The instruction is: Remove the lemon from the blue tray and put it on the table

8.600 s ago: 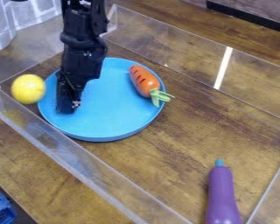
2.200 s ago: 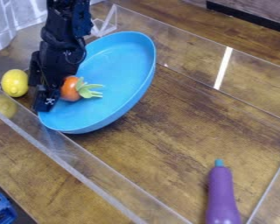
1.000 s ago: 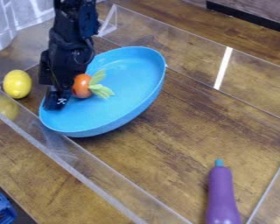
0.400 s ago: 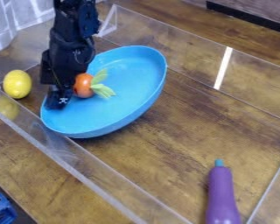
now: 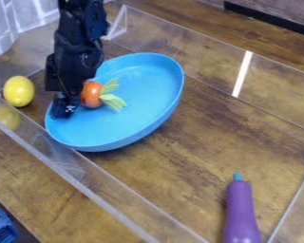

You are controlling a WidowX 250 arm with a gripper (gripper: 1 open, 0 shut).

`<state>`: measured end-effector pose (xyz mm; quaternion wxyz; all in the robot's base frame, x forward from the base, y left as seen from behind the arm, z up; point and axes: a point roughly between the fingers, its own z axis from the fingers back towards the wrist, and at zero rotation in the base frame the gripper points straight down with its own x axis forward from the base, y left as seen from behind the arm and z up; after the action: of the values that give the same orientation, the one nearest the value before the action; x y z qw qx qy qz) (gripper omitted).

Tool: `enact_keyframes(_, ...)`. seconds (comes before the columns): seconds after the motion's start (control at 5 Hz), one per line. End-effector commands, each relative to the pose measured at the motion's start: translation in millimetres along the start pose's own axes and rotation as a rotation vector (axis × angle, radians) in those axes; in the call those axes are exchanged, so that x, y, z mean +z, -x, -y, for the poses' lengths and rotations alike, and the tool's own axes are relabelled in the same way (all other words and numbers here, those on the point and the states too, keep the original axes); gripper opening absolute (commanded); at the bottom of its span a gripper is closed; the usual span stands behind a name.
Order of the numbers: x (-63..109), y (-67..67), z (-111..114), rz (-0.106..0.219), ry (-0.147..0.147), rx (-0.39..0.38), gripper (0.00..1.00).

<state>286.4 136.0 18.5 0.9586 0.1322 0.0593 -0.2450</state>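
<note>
So the table is dark brown wood-grain planks, pretty glossy, with a bright streak of reflected light on it and clear acrylic walls boxing it in. Biggest thing on it is the blue tray, a round shallow sky-blue plastic dish with a raised rim, and it's sitting tilted, right side lifted. The black robot arm comes down over the tray's left edge, and the gripper has its jaws closed with the tray's rim pinched between them; the fingertips sit right at the tray's left rim. A purple eggplant lies well apart at the bottom right. An orange carrot with a green top is in the tray, right against the gripper. The lemon, small, smooth and yellow, is on the table just left of the tray.
</note>
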Motion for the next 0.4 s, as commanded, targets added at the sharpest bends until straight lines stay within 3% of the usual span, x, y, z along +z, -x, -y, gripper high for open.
enact_keyframes(0.0, -16.1, -13.1, 21.7, 0.019, 0.042, -0.006, 1.0)
enact_keyframes(0.2, -15.1, -16.8, 22.9, 0.034, 0.036, -0.005, 1.0)
